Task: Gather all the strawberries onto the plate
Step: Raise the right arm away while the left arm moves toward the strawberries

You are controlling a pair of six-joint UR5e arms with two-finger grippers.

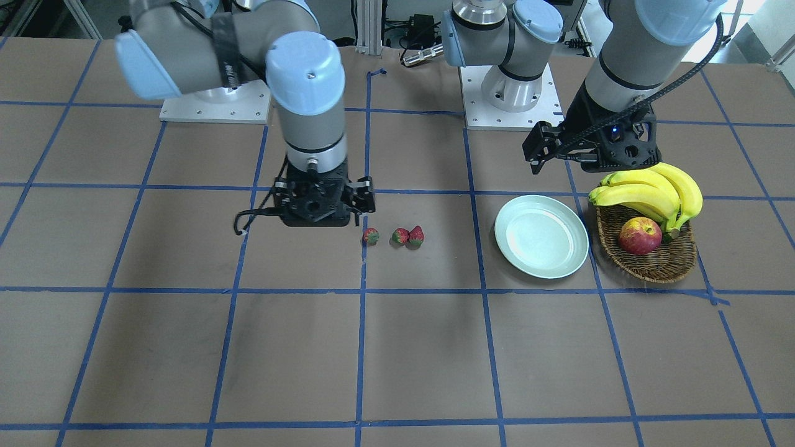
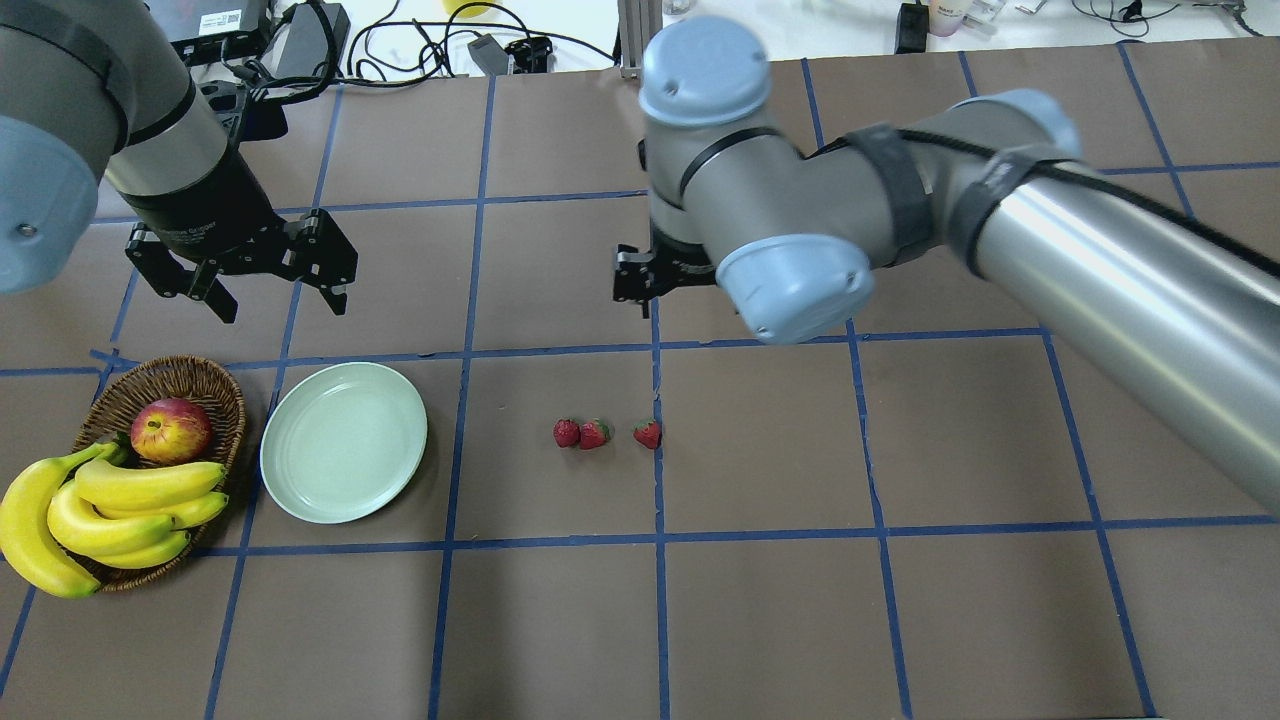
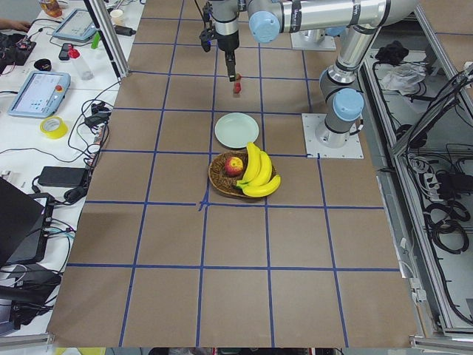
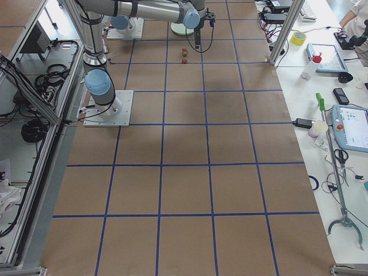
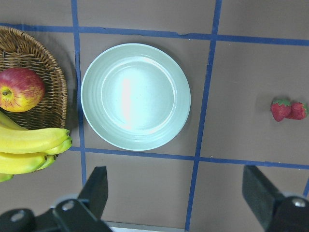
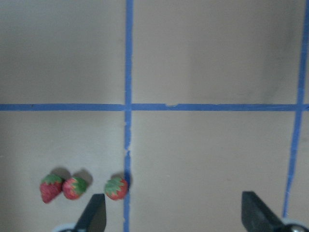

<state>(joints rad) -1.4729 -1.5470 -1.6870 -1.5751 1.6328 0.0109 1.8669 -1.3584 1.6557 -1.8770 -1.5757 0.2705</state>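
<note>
strawberries red, plate round, glossy

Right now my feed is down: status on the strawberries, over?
Left gripper open, empty. Right gripper open, empty. Three strawberries on table, plate bare. Nothing between them.

Wicker basket at left end of table in overhead view. Apple inside, far side. Banana bunch just beside apple, hanging over near-left rim. Table top brown w/ blue tape grid. Side bench: yellow tape roll, tablet, cables.
</note>
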